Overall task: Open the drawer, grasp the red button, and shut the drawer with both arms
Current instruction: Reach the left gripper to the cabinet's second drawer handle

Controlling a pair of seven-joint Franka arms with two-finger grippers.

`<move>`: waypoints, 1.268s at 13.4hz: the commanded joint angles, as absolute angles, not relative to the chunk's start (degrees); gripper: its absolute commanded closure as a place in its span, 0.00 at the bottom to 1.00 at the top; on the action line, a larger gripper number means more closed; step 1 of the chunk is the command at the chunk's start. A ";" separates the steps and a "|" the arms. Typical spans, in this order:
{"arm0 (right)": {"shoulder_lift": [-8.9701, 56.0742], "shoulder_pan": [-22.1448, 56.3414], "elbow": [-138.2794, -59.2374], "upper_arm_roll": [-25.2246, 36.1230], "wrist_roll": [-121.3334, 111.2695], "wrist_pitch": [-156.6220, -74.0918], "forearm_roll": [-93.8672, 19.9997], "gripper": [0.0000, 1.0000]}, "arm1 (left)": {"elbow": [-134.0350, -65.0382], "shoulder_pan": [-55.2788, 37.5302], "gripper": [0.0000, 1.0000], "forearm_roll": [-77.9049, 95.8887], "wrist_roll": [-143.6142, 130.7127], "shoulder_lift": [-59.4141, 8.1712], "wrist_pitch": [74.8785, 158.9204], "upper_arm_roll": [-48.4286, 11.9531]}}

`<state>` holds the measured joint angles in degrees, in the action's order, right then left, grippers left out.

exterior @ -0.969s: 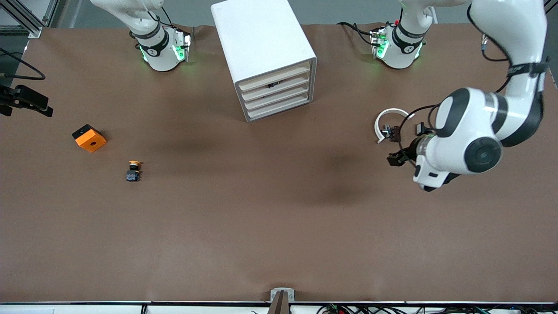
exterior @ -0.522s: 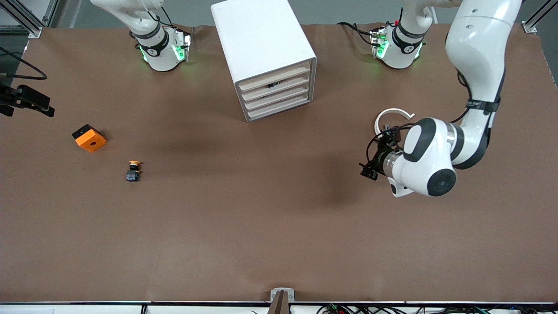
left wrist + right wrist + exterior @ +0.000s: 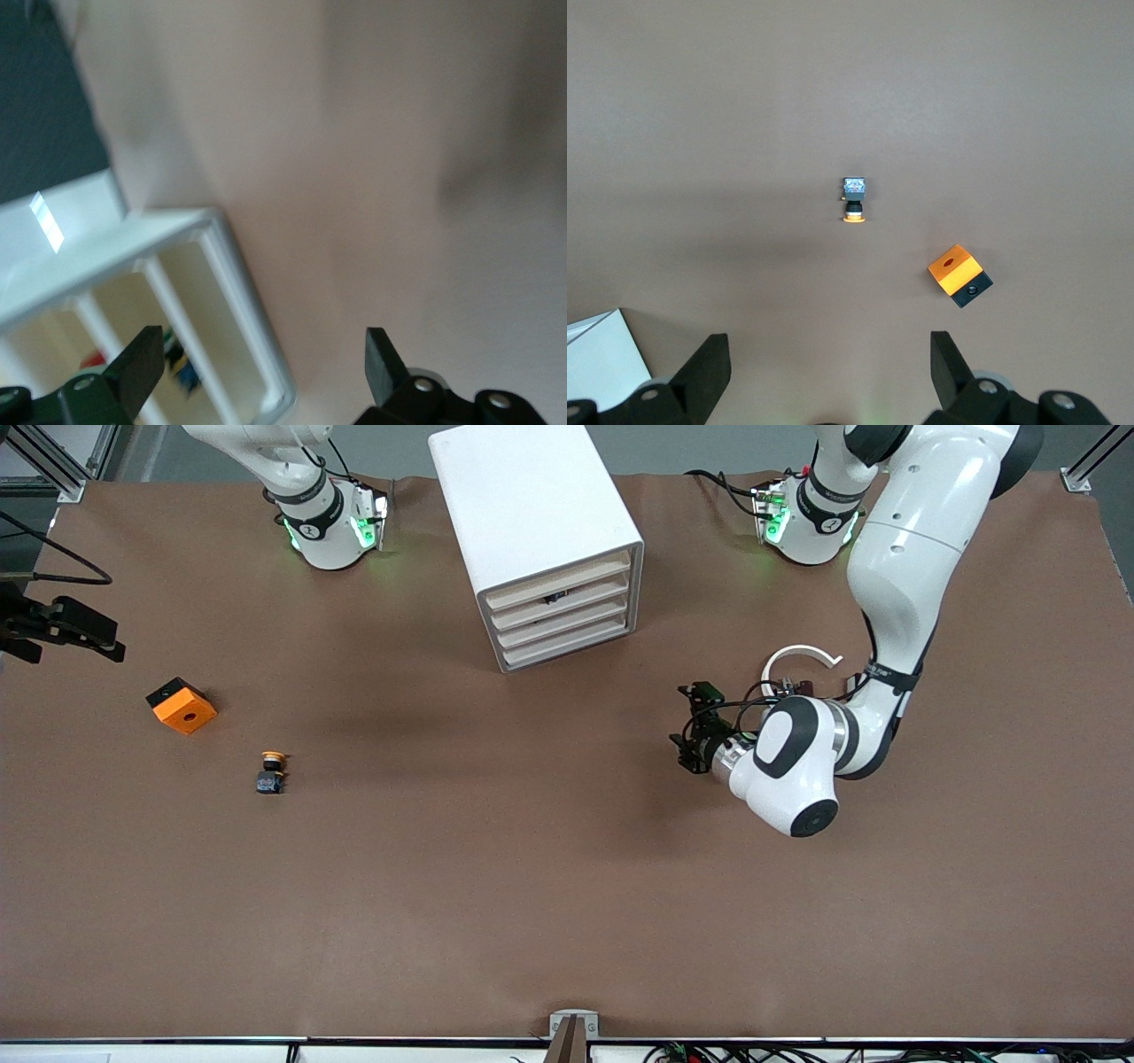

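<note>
Drawers in the white cabinet point(image 3: 540, 531) all sit shut, four cream fronts stacked and facing the front camera at a slant; the drawer point(image 3: 558, 591) second from the top shows a small dark mark at its front, and in the left wrist view I catch a blurred red-and-blue speck through the cabinet's front, which I judge is the button point(image 3: 177, 367), not yet reachable. My left gripper point(image 3: 695, 731) hangs over bare table, nearer the front camera than the cabinet and toward the left arm's end, its fingers point(image 3: 142, 363) spread wide with nothing between them. To open well, I want to square the wrist to the slanted front before closing in, then pull along the drawer's own line, not across it. The right gripper point(image 3: 824, 372) waits high, released too, over the right arm's end of the table, looking down on the yellow-capped button point(image 3: 272, 771) and orange cube point(image 3: 181, 705). A white ring point(image 3: 795, 669) lies by the left arm's elbow; the brown table point(image 3: 532, 886) is open in front of the cabinet.
</note>
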<state>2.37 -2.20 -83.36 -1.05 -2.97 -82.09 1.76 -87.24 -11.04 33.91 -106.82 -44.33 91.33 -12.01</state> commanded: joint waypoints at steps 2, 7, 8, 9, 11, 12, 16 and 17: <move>3.25 -0.27 -81.91 -0.97 -2.38 -81.56 1.84 0.00 | -85.70 -16.77 0.00 41.04 -119.32 -46.05 89.30 -11.87; 3.78 1.05 -81.83 -1.05 -2.37 -81.56 2.02 0.00 | -85.69 -20.73 0.25 48.50 -127.53 -46.76 86.23 -11.87; 3.87 1.58 -81.91 -1.05 -2.37 -81.48 1.67 0.00 | -85.69 -21.18 0.35 49.21 -127.62 -46.93 85.79 -11.87; 3.78 2.37 -81.91 -1.05 -2.11 -81.47 1.58 0.00 | -85.69 -21.96 0.46 49.65 -128.40 -47.28 85.61 -11.95; 3.78 4.47 -81.91 -0.97 -1.59 -81.04 2.19 0.00 | -85.69 -23.28 0.50 50.97 -129.90 -47.46 85.52 -11.87; 3.69 5.44 -81.83 -1.05 -0.19 -81.04 2.11 0.00 | -85.78 -23.81 0.50 51.67 -129.99 -47.63 85.26 -11.95; 3.60 8.95 -81.91 -1.14 5.07 -79.99 1.58 0.00 | -85.87 -26.10 0.54 52.47 -130.25 -47.81 83.59 -11.95; 3.60 10.10 -81.91 -1.14 8.14 -79.28 1.50 0.00 | -85.87 -26.89 0.54 52.56 -130.43 -47.90 82.80 -11.95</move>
